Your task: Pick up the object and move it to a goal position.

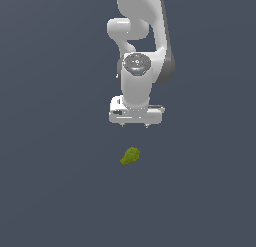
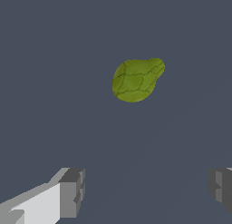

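The object (image 1: 130,156) is a small olive-green, lumpy, pear-shaped blob lying on the flat dark grey floor. It sits apart from my gripper (image 1: 135,126) in the exterior view, lower in that picture and slightly toward its left. The wrist view shows the object (image 2: 136,80) with cracked-looking lines on its skin, rounder at one end and tapering at the other. My gripper (image 2: 145,193) is open, its two fingers (image 2: 71,193) spread wide with nothing between them, and the object lies well away from the fingertips.
The white arm (image 1: 142,46) rises behind the gripper in the exterior view. Plain dark grey floor (image 1: 50,191) surrounds the object on all sides. No goal marker shows.
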`<state>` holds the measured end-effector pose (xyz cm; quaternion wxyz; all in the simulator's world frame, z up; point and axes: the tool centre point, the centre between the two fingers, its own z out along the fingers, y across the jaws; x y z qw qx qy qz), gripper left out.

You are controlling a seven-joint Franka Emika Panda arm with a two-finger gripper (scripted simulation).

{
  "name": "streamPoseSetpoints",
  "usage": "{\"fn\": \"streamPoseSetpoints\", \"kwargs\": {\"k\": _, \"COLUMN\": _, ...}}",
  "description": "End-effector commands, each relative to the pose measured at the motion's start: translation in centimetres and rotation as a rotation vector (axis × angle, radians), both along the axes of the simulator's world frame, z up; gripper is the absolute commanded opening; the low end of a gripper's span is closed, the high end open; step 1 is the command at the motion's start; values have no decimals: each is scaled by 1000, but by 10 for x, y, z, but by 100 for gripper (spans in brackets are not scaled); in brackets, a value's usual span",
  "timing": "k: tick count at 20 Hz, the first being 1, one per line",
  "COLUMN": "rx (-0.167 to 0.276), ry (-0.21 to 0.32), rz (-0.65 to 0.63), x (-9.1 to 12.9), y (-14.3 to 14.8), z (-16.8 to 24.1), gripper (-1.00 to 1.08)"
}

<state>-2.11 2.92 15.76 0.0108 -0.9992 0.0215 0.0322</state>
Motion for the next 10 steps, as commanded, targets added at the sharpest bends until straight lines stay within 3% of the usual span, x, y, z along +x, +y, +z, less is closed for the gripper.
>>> {"fn": "streamPoseSetpoints", "kwargs": {"k": 1, "rx": -1, "ry": 0, "rz": -32, "x": 2, "y": 0, "z": -2, "gripper": 100}}
{"fn": "streamPoseSetpoints", "kwargs": {"k": 10, "rx": -8, "ry": -2, "rz": -219, "x": 14, "y": -3, "z": -10, "gripper": 100}}
